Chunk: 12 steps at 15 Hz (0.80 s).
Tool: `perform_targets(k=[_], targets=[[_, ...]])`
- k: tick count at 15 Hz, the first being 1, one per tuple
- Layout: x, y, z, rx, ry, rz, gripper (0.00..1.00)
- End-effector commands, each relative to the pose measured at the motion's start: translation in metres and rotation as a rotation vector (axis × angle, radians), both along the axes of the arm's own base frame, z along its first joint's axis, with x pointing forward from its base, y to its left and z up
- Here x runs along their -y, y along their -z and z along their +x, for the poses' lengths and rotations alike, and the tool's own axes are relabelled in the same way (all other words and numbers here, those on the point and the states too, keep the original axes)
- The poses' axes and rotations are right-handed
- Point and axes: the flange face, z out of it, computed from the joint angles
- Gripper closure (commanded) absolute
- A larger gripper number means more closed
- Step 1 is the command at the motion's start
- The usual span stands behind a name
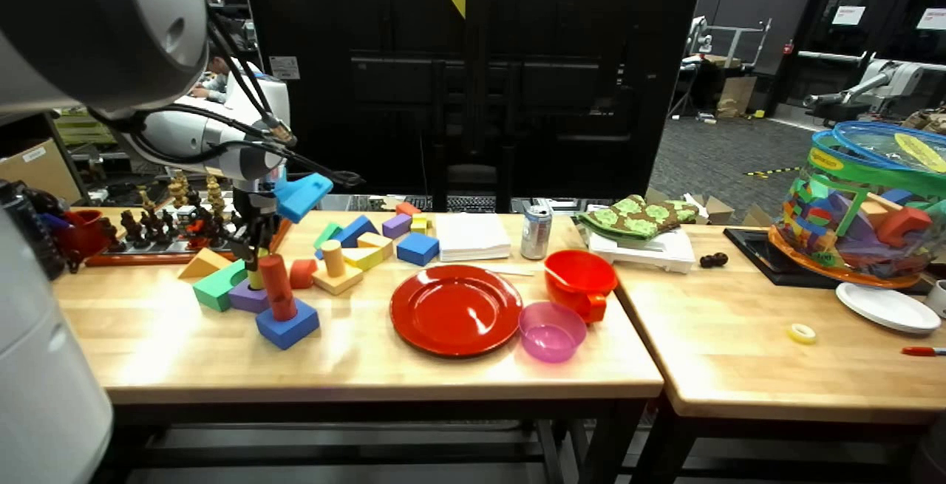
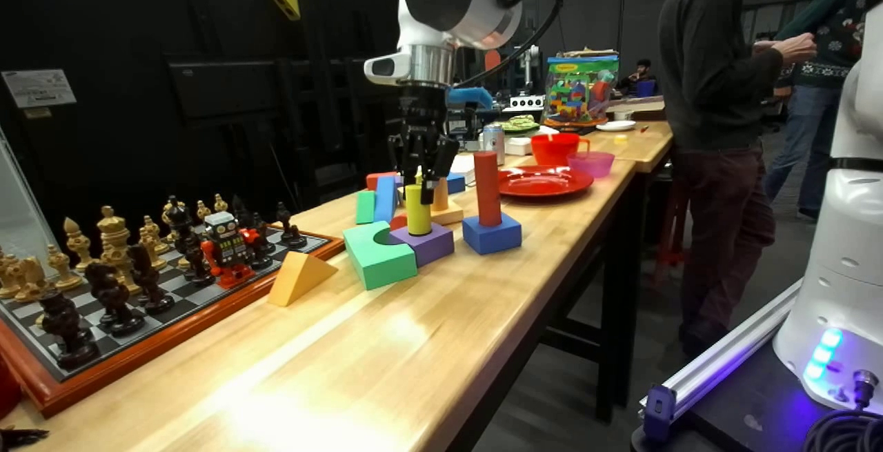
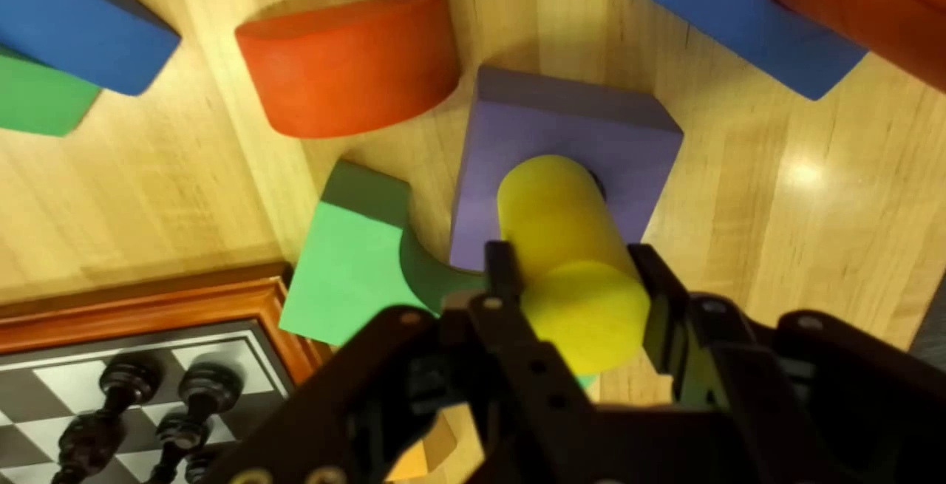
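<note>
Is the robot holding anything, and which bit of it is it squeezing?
Yes, the gripper holds the yellow cylinder by its upper part, pinched from two sides. The lower end is at the hole in the purple block.

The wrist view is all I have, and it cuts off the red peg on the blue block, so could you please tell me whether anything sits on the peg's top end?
Observer: Nothing does; in both exterior views the red peg rises from the blue block with its top end bare.
Operator: Thank you, and would you kindly say whether the gripper holding the yellow peg is touching the part of it that I cannot see?
Observer: It is not; in an exterior view a gap shows between the gripper and the red peg.
</note>
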Motion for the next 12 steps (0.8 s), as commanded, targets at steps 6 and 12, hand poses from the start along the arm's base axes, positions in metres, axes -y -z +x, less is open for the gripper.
perform_targets(k=[6, 12], targets=[[0.005, 0.018, 0.006, -0.069, 0.067, -0.006, 0.84], [0.002, 0.02, -0.003, -0.012, 0.094, -0.053, 0.84]])
